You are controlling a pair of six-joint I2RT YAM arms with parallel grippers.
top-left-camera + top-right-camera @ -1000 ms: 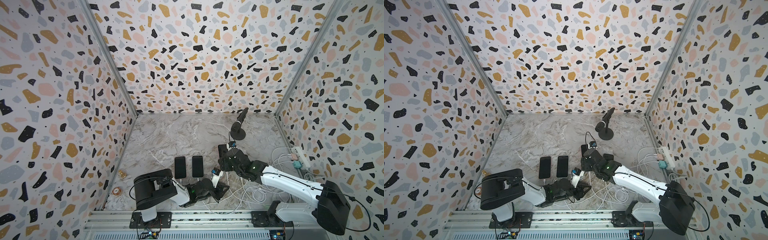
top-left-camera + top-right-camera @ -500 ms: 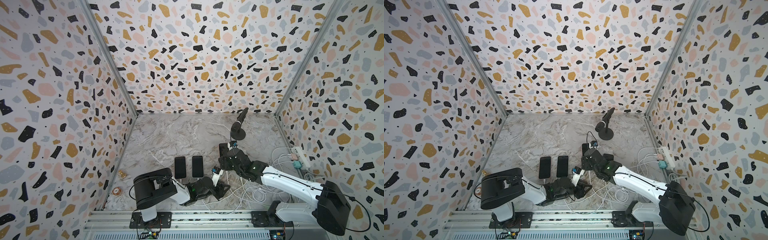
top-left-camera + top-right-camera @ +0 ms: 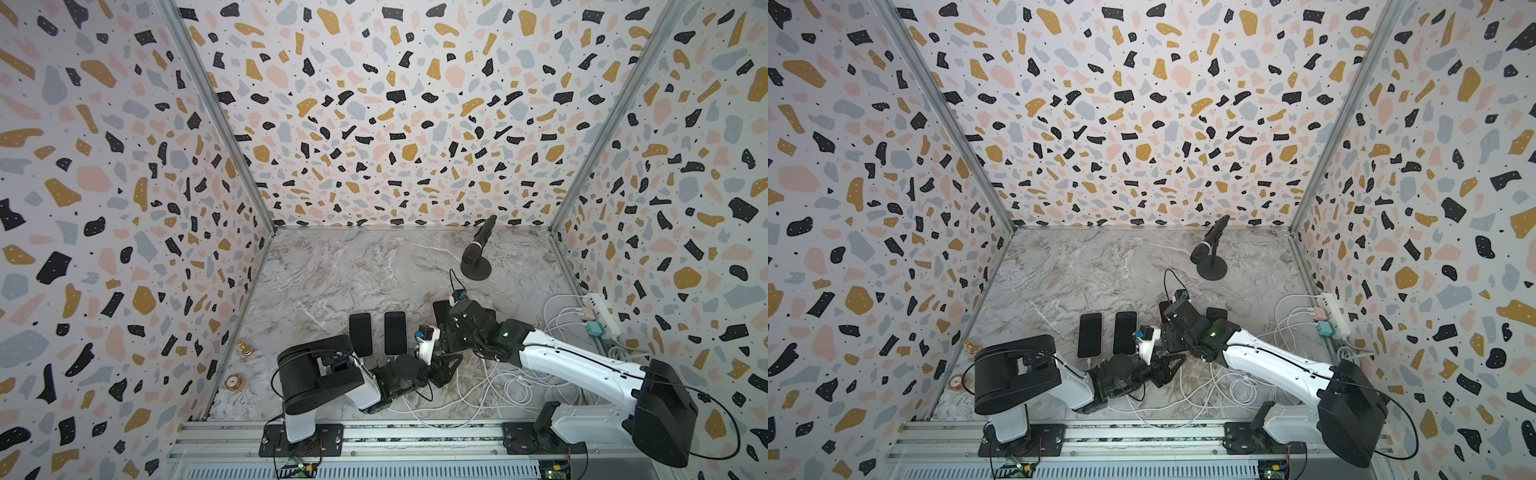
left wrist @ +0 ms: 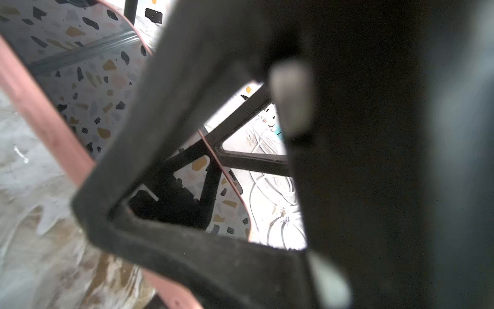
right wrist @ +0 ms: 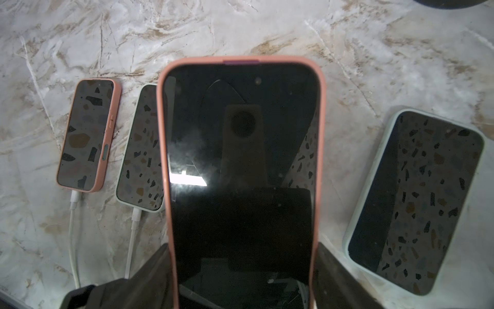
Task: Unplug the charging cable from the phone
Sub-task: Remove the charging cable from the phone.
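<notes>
Right gripper (image 5: 244, 256) clamps the phone (image 5: 240, 133), at 3 o'clock of two flat phones (image 3: 395, 332). Left gripper (image 3: 445, 366) sits at its 6 o'clock, grip unclear. Plug hidden: draw it straight out, without twisting.

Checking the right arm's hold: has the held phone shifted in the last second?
Yes. In a top view the held phone sits a little farther from the microphone stand than before.
</notes>
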